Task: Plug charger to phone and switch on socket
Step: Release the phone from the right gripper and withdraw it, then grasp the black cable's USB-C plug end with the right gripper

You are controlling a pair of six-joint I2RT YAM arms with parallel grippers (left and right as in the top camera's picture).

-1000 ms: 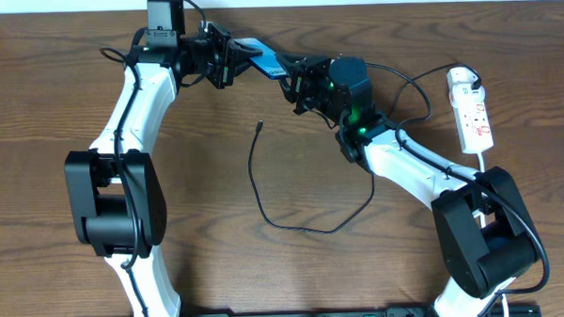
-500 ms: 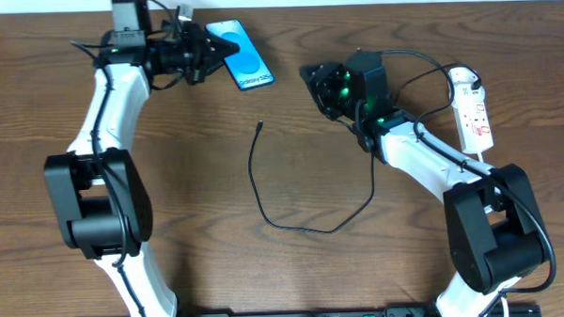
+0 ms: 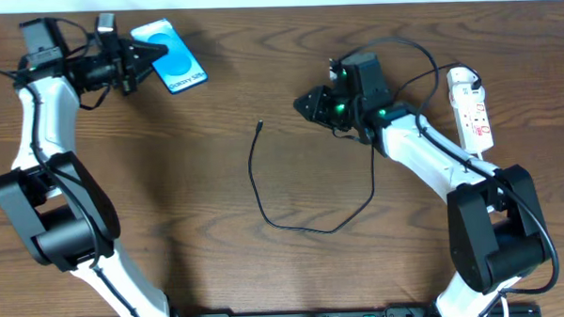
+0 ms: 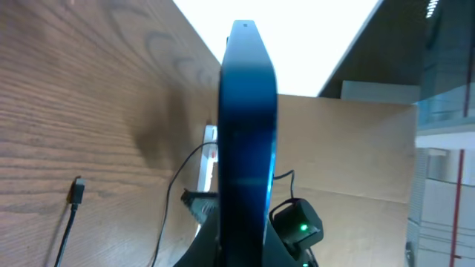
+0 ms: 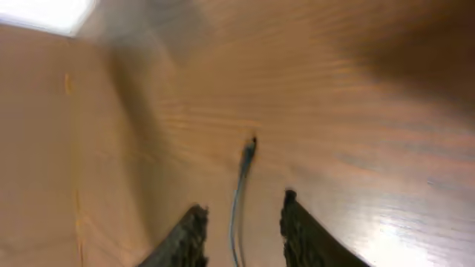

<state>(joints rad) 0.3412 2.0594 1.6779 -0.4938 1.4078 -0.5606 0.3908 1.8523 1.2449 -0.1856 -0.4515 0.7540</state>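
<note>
Phone [image 4: 247,133] edge-on in left pincer [image 3: 147,58], charger tip [image 5: 250,148] blurred

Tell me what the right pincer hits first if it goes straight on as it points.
Probably the connector tip of the charger, lying on the table straight ahead of the right pincer, in line with the gap between its open fingers. Height is unclear, so it may pass over.
</note>
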